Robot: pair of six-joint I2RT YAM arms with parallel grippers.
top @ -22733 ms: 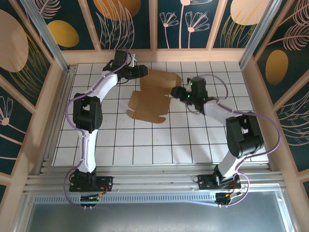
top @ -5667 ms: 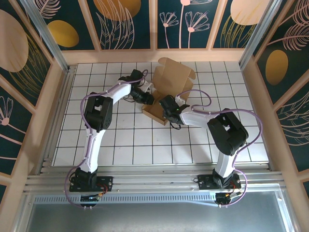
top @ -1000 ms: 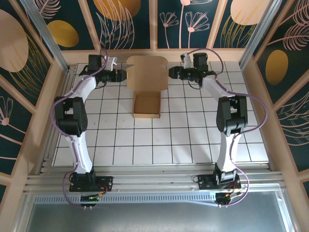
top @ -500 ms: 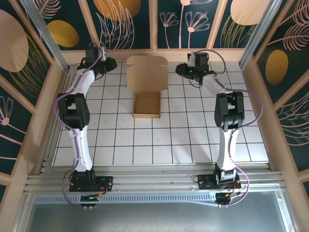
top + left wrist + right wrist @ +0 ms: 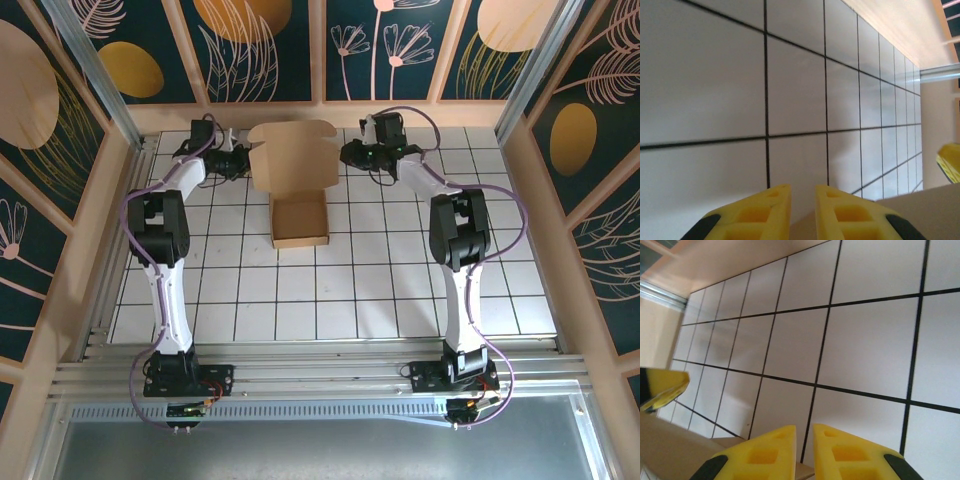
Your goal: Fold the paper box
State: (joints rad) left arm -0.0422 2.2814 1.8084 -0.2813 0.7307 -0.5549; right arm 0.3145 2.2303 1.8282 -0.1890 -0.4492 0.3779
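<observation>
Brown paper box (image 5: 300, 215) — lid up; L gripper (image 5: 802, 189), R gripper (image 5: 804, 428) flank it, fingers together.

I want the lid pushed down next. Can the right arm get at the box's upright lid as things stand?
Probably yes. The right gripper is close beside the raised lid of the paper box, at its right edge, with nothing between them to block it.
</observation>
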